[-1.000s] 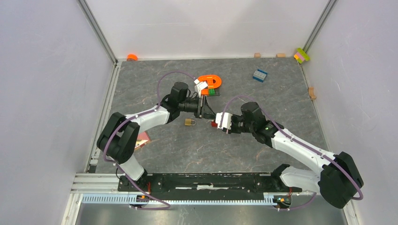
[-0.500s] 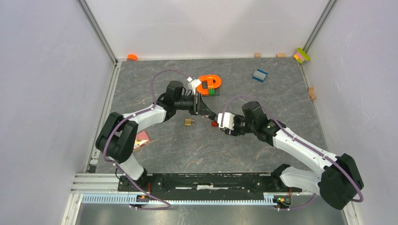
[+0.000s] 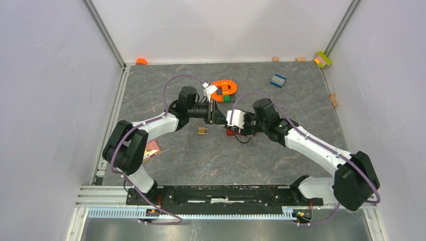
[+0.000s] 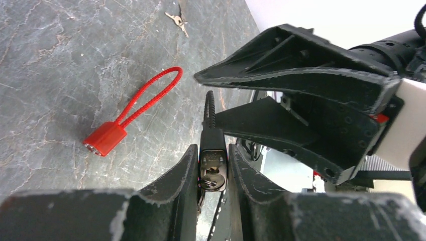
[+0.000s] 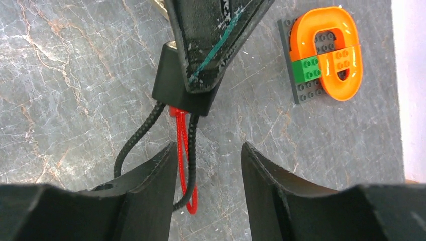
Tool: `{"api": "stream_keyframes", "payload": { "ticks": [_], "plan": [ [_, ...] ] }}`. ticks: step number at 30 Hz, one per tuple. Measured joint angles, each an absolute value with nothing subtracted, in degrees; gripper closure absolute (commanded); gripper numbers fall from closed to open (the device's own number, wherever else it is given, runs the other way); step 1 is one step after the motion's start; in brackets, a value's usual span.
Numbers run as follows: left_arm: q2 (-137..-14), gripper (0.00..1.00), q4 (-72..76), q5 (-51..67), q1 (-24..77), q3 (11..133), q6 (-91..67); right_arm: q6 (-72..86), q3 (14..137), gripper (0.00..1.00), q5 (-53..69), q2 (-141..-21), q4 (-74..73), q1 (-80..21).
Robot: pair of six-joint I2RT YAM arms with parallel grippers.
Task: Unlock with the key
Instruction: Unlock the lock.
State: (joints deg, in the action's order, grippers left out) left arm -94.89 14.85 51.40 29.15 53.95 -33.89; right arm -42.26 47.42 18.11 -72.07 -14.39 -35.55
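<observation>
Now left gripper pinches the boxy black lock mid-worktop, its braided cable looping beside the spread-open right gripper.

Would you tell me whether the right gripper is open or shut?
Open: the right gripper has its fingers well apart, tabletop showing between them; the left gripper holds the black cable lock.

White arm links, black joints, purple cables, scuffed black fingers
</observation>
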Motion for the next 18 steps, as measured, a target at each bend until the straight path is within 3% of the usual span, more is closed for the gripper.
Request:
{"api": "stream_keyframes", "payload": {
  "ticks": [2,6,18],
  "plan": [
    [-94.89,0.98,15.57,51.64,29.39,53.93,-34.48,-42.26,47.83,0.62,18.44,-73.54,-14.02,-35.57],
    [-94.87,0.98,16.91,51.57,29.50,53.69,-35.77,-41.89,47.90,0.99,20.45,-75.81,-13.82,-35.75],
    [-95.98,0.98,15.40,49.87,29.87,53.23,-40.80,-41.67,44.99,1.00,16.12,-74.76,-12.21,-40.03]
  ]
}}
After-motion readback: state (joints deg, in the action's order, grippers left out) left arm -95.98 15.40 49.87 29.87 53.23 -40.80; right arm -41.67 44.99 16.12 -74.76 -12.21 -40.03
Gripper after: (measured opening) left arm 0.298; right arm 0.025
